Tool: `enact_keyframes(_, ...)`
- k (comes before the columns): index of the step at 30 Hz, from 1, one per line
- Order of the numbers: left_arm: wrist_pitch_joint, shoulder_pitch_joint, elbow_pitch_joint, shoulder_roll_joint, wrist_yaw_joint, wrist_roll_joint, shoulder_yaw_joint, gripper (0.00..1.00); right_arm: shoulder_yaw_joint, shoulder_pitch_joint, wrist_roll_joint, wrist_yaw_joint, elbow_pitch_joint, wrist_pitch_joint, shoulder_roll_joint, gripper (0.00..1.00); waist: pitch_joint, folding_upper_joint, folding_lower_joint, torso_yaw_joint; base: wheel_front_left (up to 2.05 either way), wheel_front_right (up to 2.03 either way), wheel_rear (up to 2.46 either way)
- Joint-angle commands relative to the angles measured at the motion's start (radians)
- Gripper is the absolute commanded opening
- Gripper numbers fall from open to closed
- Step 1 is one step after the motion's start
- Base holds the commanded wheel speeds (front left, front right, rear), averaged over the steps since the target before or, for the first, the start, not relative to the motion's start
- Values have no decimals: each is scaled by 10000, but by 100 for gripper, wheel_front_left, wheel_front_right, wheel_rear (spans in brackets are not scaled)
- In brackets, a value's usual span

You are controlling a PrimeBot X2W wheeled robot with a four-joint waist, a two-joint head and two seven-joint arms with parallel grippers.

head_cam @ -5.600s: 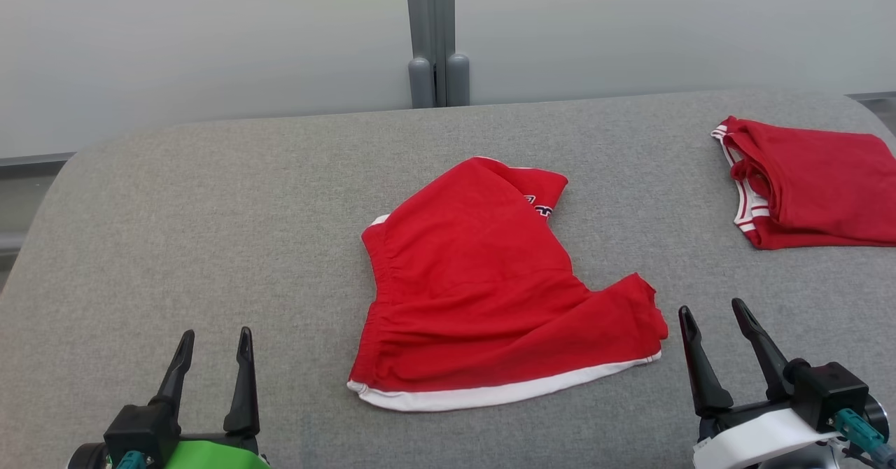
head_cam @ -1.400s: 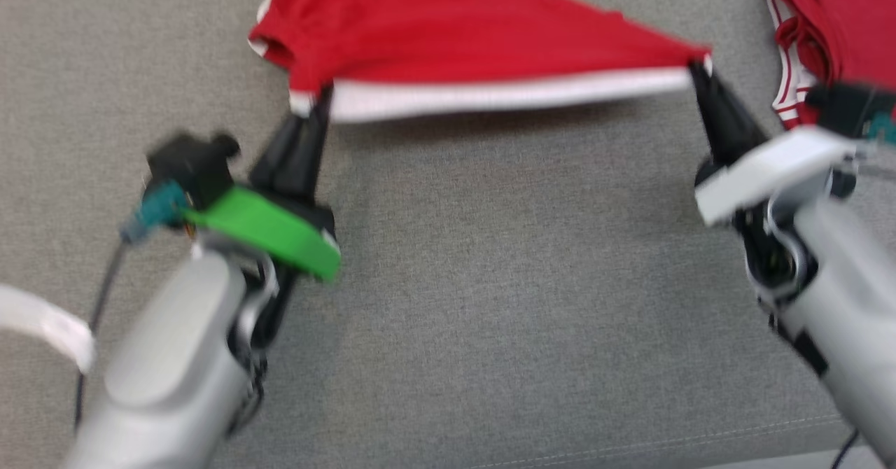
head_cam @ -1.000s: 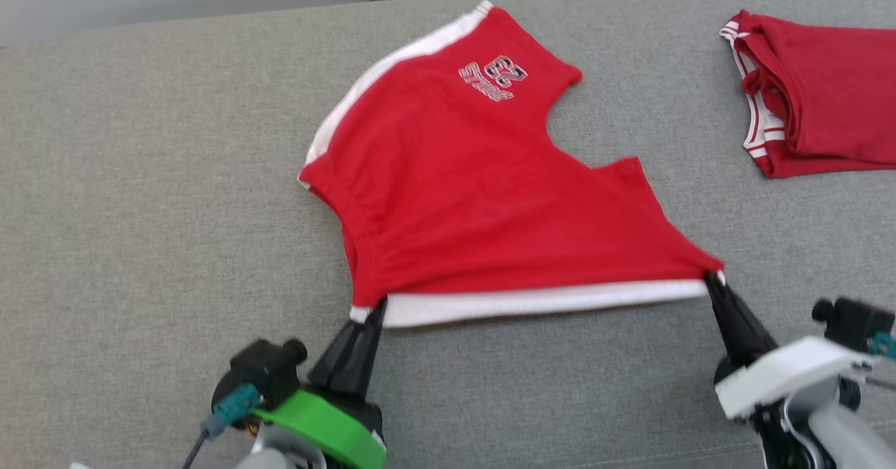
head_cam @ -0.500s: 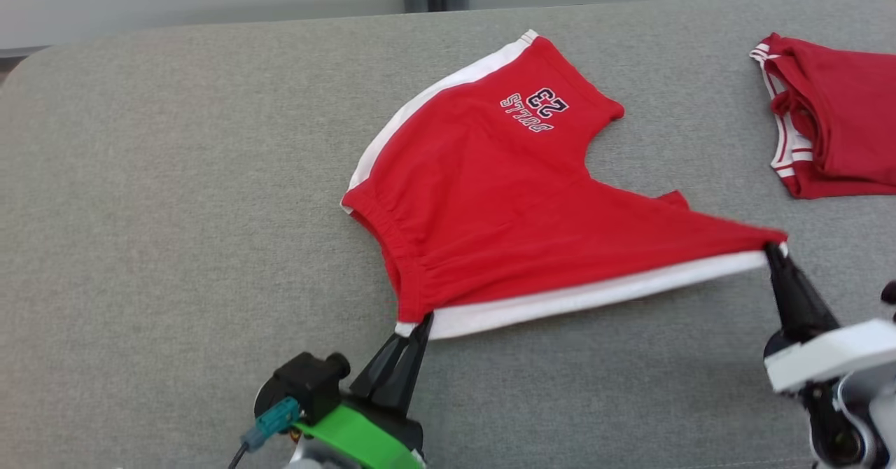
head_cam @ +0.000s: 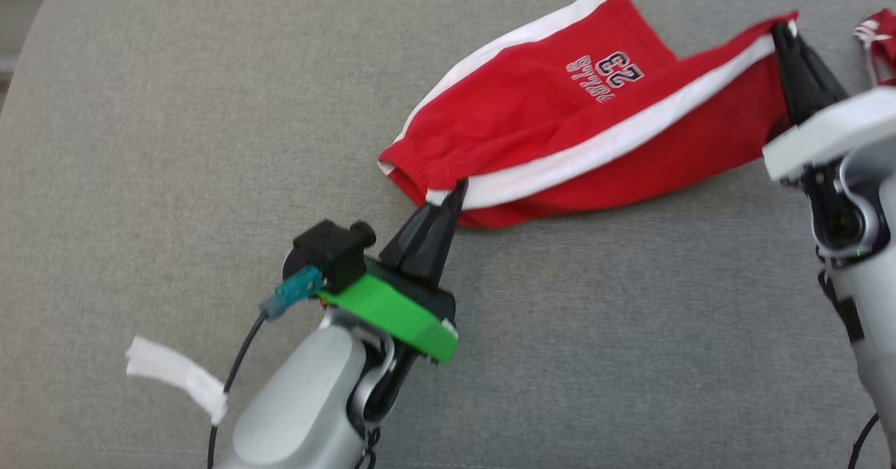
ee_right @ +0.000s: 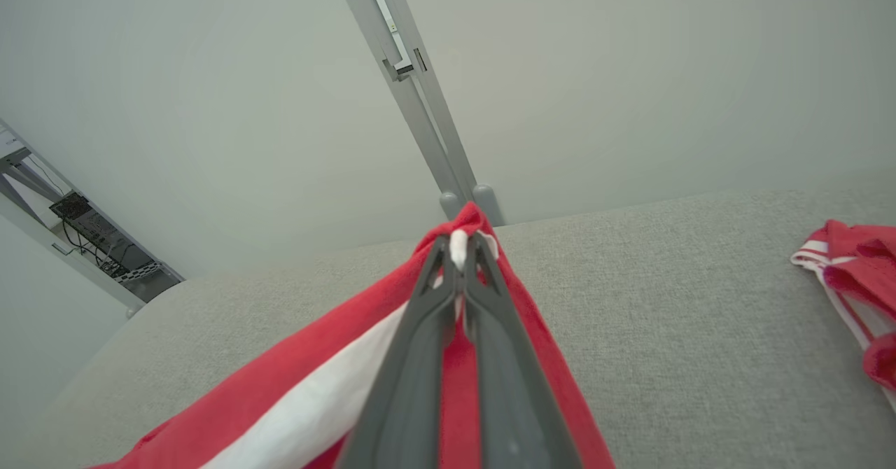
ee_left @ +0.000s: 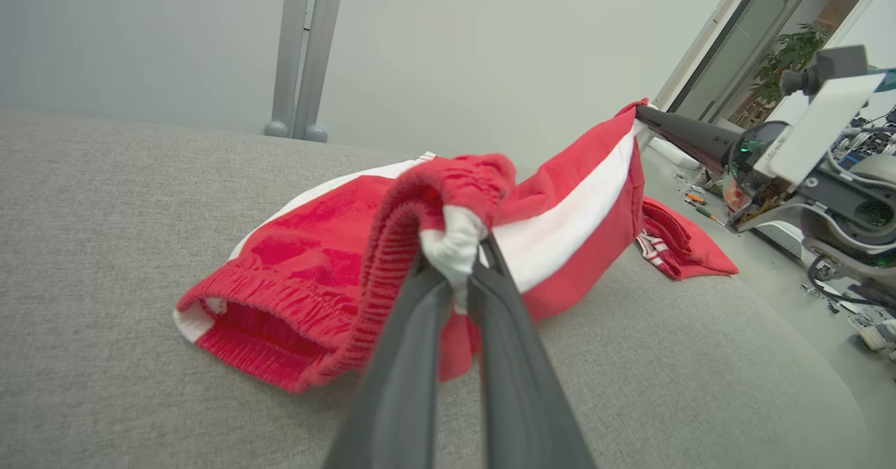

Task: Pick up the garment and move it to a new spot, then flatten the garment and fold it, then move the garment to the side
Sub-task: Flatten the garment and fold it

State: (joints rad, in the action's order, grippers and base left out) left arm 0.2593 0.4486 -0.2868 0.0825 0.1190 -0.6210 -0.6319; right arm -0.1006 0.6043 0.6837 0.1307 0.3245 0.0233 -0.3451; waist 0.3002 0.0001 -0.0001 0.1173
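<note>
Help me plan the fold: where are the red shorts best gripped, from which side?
Grip the shorts by the white side stripe, at its two ends, waistband corner and leg hem, from the robot's side. That straight edge should carry it evenly.

On the table (head_cam: 175, 140), the garment (head_cam: 560, 126) spans from left gripper (head_cam: 458, 189) to right gripper (head_cam: 782, 29); a second garment (head_cam: 876, 35) lies farther right.

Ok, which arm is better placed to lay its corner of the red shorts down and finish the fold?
Probably the right. The right gripper holds its shorts corner lifted and carried toward the far side, while the left gripper holds its corner lifted too, at the near waistband.
</note>
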Motion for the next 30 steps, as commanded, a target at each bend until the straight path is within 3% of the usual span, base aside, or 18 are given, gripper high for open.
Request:
enact_keyframes(1, 42, 494, -238, -76, 57, -130, -10, 0, -104, 550, -121, -2, 427, 29, -4, 0, 673, -1, 1, 659, 0, 0, 0)
enact_keyframes(13, 56, 2527, -1671, -310, 115, -1460, -491, 0, -1128, 4313, -994, -3, 4579, -440, 325, 0, 1677, -1, 1, 1442, 0, 0, 0)
enact_keyframes(14, 55, 2629, -1699, -309, 115, -1551, -597, 9, -1150, 4541, -1060, -2, 5001, -535, 352, 0, 1722, -1, 1, 1503, 0, 0, 0)
enact_keyframes(15, 51, 2708, -1720, -310, 116, -1566, -674, 41, -1189, 4695, -1106, -2, 5317, -593, 393, 0, 1740, -1, 1, 1538, 0, 0, 0)
enact_keyframes(16, 52, 2795, -1739, -310, 82, -1510, -747, 100, -1252, 4863, -1155, 0, 5637, -715, 426, 4, 1751, -1, 1, 1568, 0, 0, 0)
enact_keyframes(17, 50, 2849, -1722, -310, 47, -1455, -792, 100, -1322, 4980, -1203, -2, 5835, -840, 440, 48, 1754, -1, 1, 1586, 0, 0, 0)
enact_keyframes(18, 51, 2891, -1686, -311, 8, -1363, -845, 100, -1415, 5069, -1160, -2, 6029, -984, 465, 100, 1738, -1, 1, 1603, 0, 0, 0)
enact_keyframes(25, 52, 2144, -1363, -310, -175, -724, -496, 100, -2260, 4787, -749, -1, 6659, -1462, 122, 100, 1264, -1, 1, 1531, 0, 0, 0)
enact_keyframes(30, 53, 1239, -1051, -309, -216, 3, 496, 100, -3099, 4361, -496, -1, 6703, -1371, -541, 100, 912, -1, 1, 1475, 0, 0, 0)
